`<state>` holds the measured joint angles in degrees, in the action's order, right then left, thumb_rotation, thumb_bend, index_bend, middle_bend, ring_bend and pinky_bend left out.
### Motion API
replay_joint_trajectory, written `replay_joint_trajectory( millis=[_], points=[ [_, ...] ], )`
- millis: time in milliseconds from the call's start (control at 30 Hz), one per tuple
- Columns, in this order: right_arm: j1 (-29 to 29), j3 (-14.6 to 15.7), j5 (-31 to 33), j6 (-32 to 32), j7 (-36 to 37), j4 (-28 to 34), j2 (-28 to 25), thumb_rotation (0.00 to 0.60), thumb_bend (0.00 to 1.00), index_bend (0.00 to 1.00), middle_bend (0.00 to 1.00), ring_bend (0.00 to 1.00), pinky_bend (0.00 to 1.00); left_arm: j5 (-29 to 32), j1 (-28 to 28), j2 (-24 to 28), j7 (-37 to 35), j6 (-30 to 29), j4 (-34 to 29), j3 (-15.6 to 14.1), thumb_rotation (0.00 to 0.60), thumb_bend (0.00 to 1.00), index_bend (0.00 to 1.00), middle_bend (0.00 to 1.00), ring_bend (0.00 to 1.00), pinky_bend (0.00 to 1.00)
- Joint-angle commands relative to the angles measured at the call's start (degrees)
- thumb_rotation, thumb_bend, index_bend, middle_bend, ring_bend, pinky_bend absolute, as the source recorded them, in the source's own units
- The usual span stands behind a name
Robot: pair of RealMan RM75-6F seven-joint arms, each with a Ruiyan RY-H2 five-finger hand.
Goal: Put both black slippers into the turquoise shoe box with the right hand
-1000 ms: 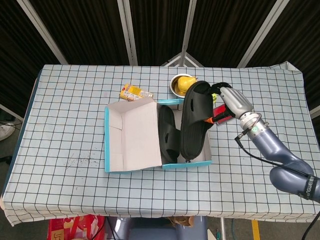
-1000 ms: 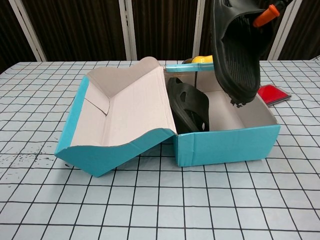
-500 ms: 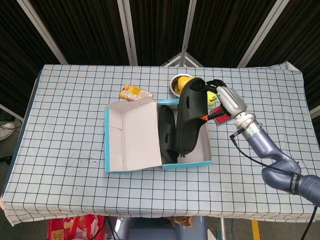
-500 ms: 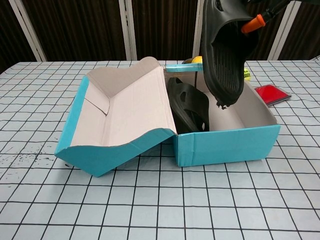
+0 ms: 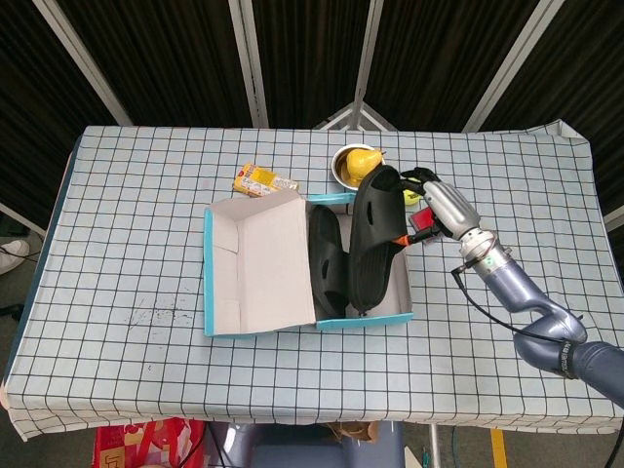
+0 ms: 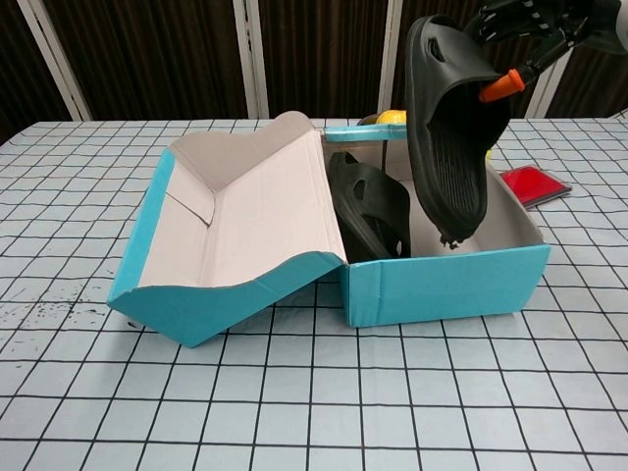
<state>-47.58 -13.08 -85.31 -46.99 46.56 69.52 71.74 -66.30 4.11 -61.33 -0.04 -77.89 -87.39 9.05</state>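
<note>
Since the earlier pictures, our right hand (image 5: 436,203) has carried the second black slipper (image 5: 373,239) lower, so its bottom tip now dips inside the turquoise shoe box (image 5: 363,319) instead of hanging above it. Our fingers (image 6: 518,22) are closed around the top end of this slipper, and an orange fingertip (image 6: 498,86) reaches into its foot opening. We hold it almost straight up, with the sole turned away from us. Beside it, the first black slipper (image 6: 368,208) already sits in the box, leaning by the open lid (image 5: 263,261). Behind the box we see a bowl (image 5: 343,162) with yellow fruit, a small yellow packet (image 5: 263,180) and a red thing (image 6: 533,183) on the checked tablecloth (image 5: 136,195). We cannot see our left hand in either view.
</note>
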Motion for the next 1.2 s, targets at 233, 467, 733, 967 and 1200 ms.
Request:
replay_joint_trajectory(
  millis=[233, 467, 733, 967, 1200],
  points=[
    [0.10, 2.43, -2.56, -3.26, 0.82, -4.77, 3.62, 0.600, 0.17, 0.52, 0.46, 0.14, 0.00, -0.18, 0.38, -0.30, 0.86, 0.27, -0.24, -0.13, 0.600, 0.38, 0.05, 0.00, 0.00, 0.07],
    [-0.10, 3.67, -2.64, -3.67, 1.59, -7.90, 6.05, 0.600, 0.17, 0.52, 0.46, 0.14, 0.00, -0.26, 0.47, -0.37, 1.08, 0.22, -0.35, -0.13, 0.600, 0.38, 0.05, 0.00, 0.00, 0.07],
    [-0.65, 5.07, -2.03, -1.71, -0.40, -10.07, 7.57, 0.600, 0.17, 0.53, 0.46, 0.14, 0.00, -0.15, 0.81, -0.66, 1.46, 0.64, -0.24, -0.14, 0.600, 0.38, 0.05, 0.00, 0.00, 0.07],
    [-1.16, 5.27, -0.59, 0.13, -4.16, -8.55, 7.55, 0.600, 0.17, 0.53, 0.46, 0.14, 0.00, -0.19, 1.13, -0.86, 1.51, 1.13, 0.04, -0.19, 0.600, 0.38, 0.05, 0.00, 0.00, 0.07],
    [-1.91, 5.11, 0.71, 1.84, -7.08, -6.70, 7.52, 0.600, 0.17, 0.53, 0.46, 0.14, 0.00, -0.34, 1.15, -0.81, 0.94, 1.18, 0.21, -0.18, 0.600, 0.38, 0.05, 0.00, 0.00, 0.07]
  ],
)
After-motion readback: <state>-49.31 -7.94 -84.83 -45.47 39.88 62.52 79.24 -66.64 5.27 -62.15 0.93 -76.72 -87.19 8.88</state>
